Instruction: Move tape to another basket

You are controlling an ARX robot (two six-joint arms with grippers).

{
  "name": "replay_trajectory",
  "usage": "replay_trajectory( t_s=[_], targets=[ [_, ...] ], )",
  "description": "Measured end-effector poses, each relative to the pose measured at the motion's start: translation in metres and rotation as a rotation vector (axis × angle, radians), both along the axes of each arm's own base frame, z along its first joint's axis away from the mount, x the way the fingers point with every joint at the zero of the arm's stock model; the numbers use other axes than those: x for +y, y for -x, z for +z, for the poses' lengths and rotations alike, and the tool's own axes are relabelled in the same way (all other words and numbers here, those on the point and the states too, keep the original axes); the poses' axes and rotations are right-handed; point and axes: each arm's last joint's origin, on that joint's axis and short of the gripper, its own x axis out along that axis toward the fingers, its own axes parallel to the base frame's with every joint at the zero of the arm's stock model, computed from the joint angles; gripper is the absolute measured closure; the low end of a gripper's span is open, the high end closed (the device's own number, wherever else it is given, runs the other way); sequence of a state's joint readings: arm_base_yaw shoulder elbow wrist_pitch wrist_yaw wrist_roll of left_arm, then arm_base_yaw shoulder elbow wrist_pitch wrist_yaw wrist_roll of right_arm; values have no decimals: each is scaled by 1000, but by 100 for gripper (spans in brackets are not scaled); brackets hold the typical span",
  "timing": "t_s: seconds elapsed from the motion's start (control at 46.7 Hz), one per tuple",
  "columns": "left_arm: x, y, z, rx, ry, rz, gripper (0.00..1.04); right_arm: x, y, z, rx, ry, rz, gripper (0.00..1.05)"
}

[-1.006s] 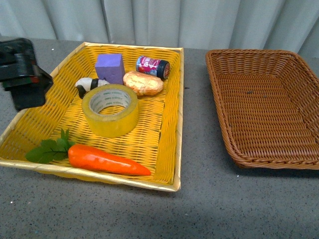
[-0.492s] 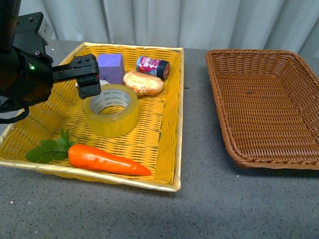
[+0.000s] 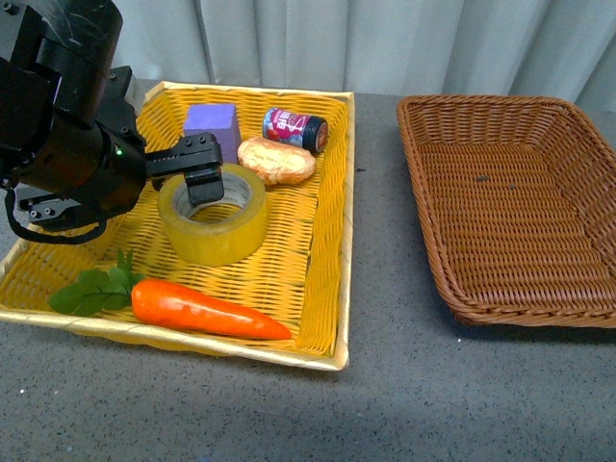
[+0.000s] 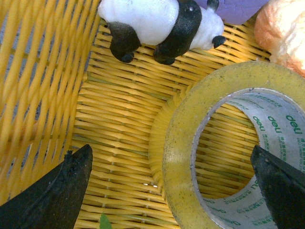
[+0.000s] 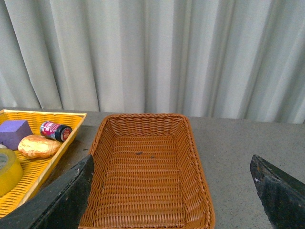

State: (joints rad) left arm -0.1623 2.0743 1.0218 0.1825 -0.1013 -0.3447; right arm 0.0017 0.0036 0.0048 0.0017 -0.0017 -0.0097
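The yellow tape lies flat in the bright yellow basket, white core facing up. My left gripper is open and hangs just over the roll's left rim. In the left wrist view the left gripper straddles one wall of the tape, with one finger outside the roll and one over the core. The dark brown basket stands to the right with nothing in it. My right gripper is open in front of the brown basket and does not show in the front view. The tape's edge also shows in the right wrist view.
The yellow basket also holds a carrot at the front, a purple block, a small can and a bread roll at the back. A panda toy lies beside the tape. Grey tabletop separates the baskets.
My left arm has come in from the far left over the yellow basket and moved right until its open gripper is over the tape. The tape has not moved.
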Motion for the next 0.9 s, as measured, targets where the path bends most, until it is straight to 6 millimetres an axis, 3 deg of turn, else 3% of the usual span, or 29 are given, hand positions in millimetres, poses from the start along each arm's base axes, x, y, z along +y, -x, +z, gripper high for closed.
replay_trajectory(
  t_s=[0.214, 0.685, 0.899],
  targets=[
    [-1, -2, -11, 44, -7, 0, 8, 0, 0, 0, 0, 0, 0, 9],
    [-3, -5, -8, 20, 10, -2, 86, 0, 0, 0, 0, 0, 0, 9],
    [-10, -7, 4, -34, -21, -105, 88, 0, 0, 0, 0, 0, 0, 9]
  ],
)
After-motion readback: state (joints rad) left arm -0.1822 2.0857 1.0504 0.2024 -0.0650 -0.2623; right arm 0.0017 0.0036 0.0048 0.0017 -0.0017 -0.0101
